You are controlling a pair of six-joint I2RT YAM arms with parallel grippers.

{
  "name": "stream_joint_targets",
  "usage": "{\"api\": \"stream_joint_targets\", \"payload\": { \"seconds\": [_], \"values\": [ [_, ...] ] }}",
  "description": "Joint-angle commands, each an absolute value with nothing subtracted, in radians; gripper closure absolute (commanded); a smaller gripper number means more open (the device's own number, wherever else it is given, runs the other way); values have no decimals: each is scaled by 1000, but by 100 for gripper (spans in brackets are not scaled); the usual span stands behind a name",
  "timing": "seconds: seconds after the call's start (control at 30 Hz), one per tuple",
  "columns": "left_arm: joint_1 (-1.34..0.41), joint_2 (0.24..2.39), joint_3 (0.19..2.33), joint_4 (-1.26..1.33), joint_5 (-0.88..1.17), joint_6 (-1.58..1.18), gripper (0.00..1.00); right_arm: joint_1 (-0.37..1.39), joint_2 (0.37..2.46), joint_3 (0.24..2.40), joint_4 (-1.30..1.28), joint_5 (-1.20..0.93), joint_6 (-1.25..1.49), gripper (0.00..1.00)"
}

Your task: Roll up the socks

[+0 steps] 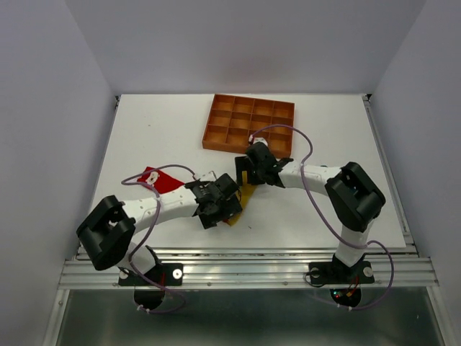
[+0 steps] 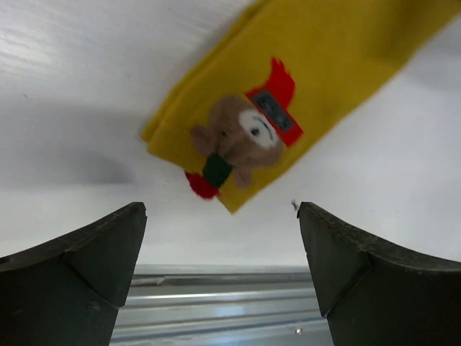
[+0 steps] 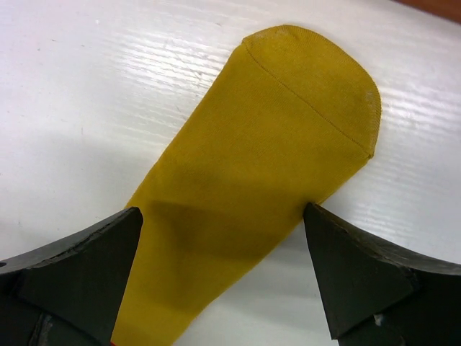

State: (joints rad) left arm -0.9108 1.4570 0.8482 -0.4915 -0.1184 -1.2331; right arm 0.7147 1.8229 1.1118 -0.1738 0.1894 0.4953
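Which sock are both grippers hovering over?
The yellow sock, flat beneath the left gripper and right gripper; the red sock lies apart, beside the left arm.

A white table (image 1: 158, 137) fills the scene, its surface showing a faint streaked grain in both wrist views. Toward the far side, a little right of the middle, an orange-brown tray (image 1: 238, 122) lies flat on it, turned slightly askew and split into a grid of small square compartments. A ribbed metal rail (image 1: 252, 270) runs along the near edge. Plain pale walls (image 1: 245, 43) close in the left, far and right sides.
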Motion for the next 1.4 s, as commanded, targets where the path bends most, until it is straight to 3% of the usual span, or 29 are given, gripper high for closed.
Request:
{"api": "stream_joint_targets", "payload": {
  "seconds": [0.0,0.43,0.57,0.67,0.83,1.0,1.13,1.17,1.27,1.37],
  "values": [
    [-948,1361,870,-563,-172,-1269,1,713,1880,1183,-80,117,371,0],
    [-953,1088,812,-643,-316,-1243,1,713,1960,1356,2,-124,89,0],
    [-879,1014,770,-614,-331,-1194,1,713,1833,1336,-123,-86,72,0],
    [-781,956,730,-525,-272,-1092,1,747,1653,1161,-138,-26,55,0],
    [-644,952,709,-462,-192,-960,1,969,1456,964,-207,136,-26,0],
    [-565,999,747,-417,-152,-874,1,1164,1451,911,-261,224,-44,0],
    [-520,1022,756,-400,-126,-845,1,1242,1560,949,-281,293,-75,10],
    [-509,1020,744,-396,-121,-842,1,1243,1607,974,-281,304,-90,18],
    [-492,1019,715,-382,-104,-838,1,1255,1670,997,-269,336,-109,28],
    [-485,1023,693,-377,-95,-838,1,1255,1701,991,-223,353,-126,30]
  ]
}}
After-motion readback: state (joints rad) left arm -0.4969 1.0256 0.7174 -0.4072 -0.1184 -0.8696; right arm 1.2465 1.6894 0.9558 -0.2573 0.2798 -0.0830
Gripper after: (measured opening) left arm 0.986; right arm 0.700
